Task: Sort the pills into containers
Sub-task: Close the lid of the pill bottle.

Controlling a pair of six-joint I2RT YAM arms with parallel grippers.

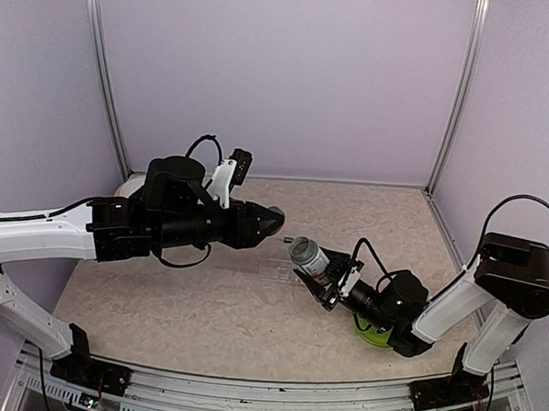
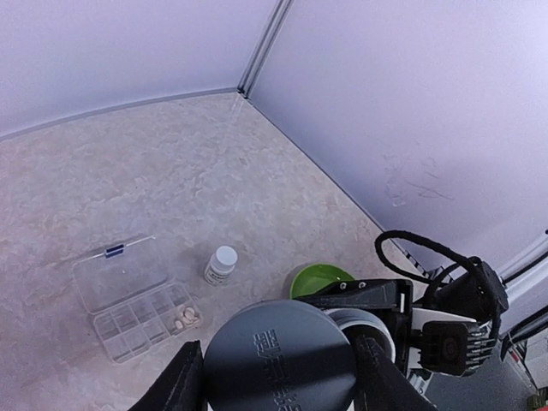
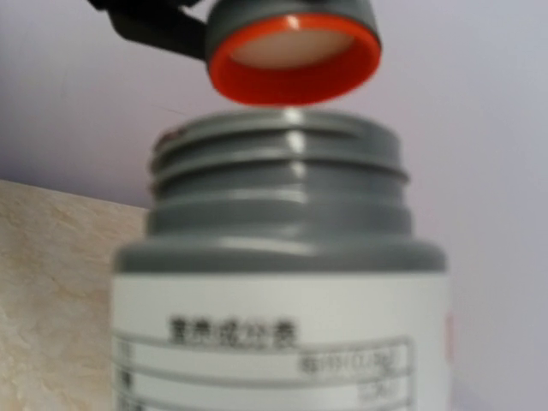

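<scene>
The left gripper [image 1: 275, 222] is closed on the grey cap [image 2: 278, 351], just above the open neck of the bottle [image 3: 282, 282], which the right gripper [image 1: 319, 270] clamps. Opening looks done. A few pills [image 2: 184, 321] lie in one compartment of the clear container [image 2: 120, 278], below the left jaws; most sorting is not yet done. A small white bottle [image 2: 223, 265] and a green dish [image 2: 321, 278] stand nearby and block nothing.

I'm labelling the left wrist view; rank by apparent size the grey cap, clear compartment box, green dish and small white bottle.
1. grey cap, though nearness inflates it
2. clear compartment box
3. green dish, partly hidden
4. small white bottle
</scene>
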